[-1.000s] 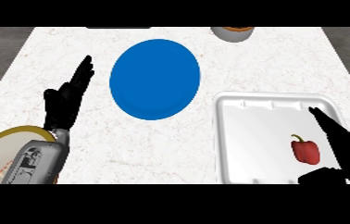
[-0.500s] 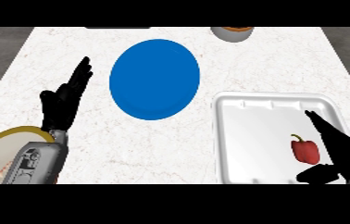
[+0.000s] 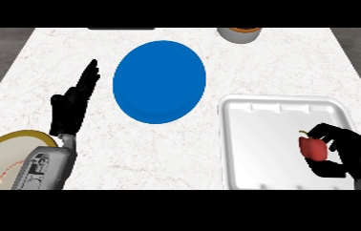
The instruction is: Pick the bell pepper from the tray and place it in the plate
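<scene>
KITCHEN WORKTOP (image 3: 282, 68): The robot's right hand (image 3: 340, 141) closes round a red bell pepper (image 3: 313, 149) near the right side of a white tray (image 3: 261, 139). Fingers curl over the pepper from above and the thumb comes up from below. The pepper sits pinched between them with its stem poking out at the top. The hand is narrow, shaped to the pepper rather than spread. Whether the pepper has left the tray's floor cannot be told from this angle.

The blue plate (image 3: 159, 82), where the pepper is meant to go, lies on the worktop to the left of the tray and a little farther back. It looks near enough that a lift and a swing leftward should probably serve.

The left hand (image 3: 70, 108) rests at the view's left, fingers straight and pointing up, holding nothing and apart from the plate. A yellow-rimmed dish (image 3: 21, 138) shows at the lower left corner, and a small cup (image 3: 239, 34) stands at the far edge.
</scene>
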Tool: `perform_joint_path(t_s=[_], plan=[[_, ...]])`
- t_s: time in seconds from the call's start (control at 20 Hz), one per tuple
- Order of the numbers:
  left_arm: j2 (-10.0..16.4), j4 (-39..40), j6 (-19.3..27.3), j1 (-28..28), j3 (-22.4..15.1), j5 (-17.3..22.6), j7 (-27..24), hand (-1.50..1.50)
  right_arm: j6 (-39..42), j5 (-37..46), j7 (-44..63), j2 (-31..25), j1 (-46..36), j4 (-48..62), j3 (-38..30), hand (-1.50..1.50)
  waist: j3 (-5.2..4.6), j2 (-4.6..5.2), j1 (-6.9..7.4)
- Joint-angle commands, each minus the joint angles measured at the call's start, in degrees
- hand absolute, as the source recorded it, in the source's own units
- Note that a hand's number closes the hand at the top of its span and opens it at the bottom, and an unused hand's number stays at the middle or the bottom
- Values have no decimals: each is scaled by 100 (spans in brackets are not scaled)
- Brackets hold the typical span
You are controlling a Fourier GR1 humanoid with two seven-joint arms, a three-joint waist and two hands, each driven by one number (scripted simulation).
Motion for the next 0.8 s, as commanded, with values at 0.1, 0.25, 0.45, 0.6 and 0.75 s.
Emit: perform_joint_path(t_s=[0.1, 0.25, 0.45, 0.6, 0.75], plan=[[99, -56, -243, 167, 294, -2, -110, 0, -205, 294, -310, 215, -208, 198, -318, 150, 11, 7, 7], [95, 20, -302, -276, 291, -28, 212, 0, -47, 864, 758, 735, -261, -354, 264, 150, 9, 10, 2], [22, 75, -259, -33, 300, 21, 21, 0, 294, 1792, 2574, 1598, -154, -1006, 1278, 150, -3, 1, 26], [-26, -203, -131, -174, 243, -127, 307, 0, 217, 2204, 2792, 1630, -366, -1546, 1327, 150, 8, -5, 1], [-215, -121, -64, -52, 8, -268, 274, 0, -234, 2696, 2773, 1743, -825, -1919, 1510, 150, 4, -17, -2]])
